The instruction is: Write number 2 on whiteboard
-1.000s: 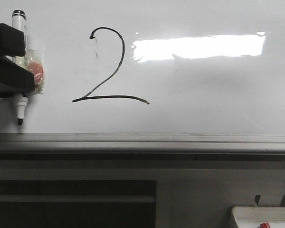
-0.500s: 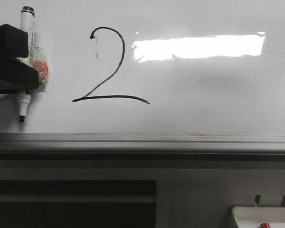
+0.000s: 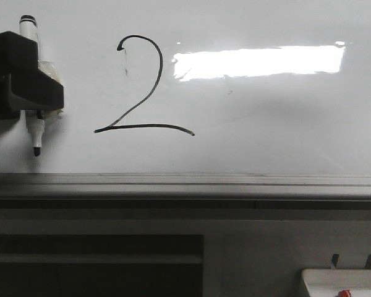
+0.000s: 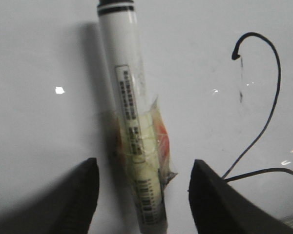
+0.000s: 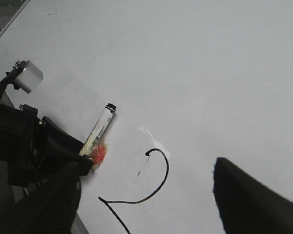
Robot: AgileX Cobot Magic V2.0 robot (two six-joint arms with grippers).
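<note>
- Although the left gripper (image 3: 36,93) is seen in the front view mostly as a black block at the board's left edge, its fingers are open around a white marker (image 3: 34,93), which passes through them with the black-banded cap end above and the black nib (image 3: 36,150) below; tape and an orange tag (image 4: 158,139) wrap the barrel at the grip.
- The marker's long axis runs nearly upright along the board face, leaning only slightly; the nib hangs just above the silver-grey bottom rail (image 3: 235,180), and whether it touches the surface cannot be told.
- Outward from the fingers, toward the robot's right, the number 2 (image 3: 142,86) stands on the whiteboard (image 3: 284,124): hooked top, long diagonal, wavy base line; it looks complete, and its nearest point, the base line's left end, lies near the marker but clearly apart from it; a faint dashed vertical mark (image 3: 125,62) sits inside the hook.
- The right gripper (image 5: 146,204) hangs open and empty well back from the board, its two dark fingers framing the digit from a distance; the left arm is by far the nearer to the writing.
- Judging from the finished digit, what remains is probably only to move the left gripper clear; the nib lies away from the ink, so moving off sideways to the left or back from the board should not smear it.
</note>
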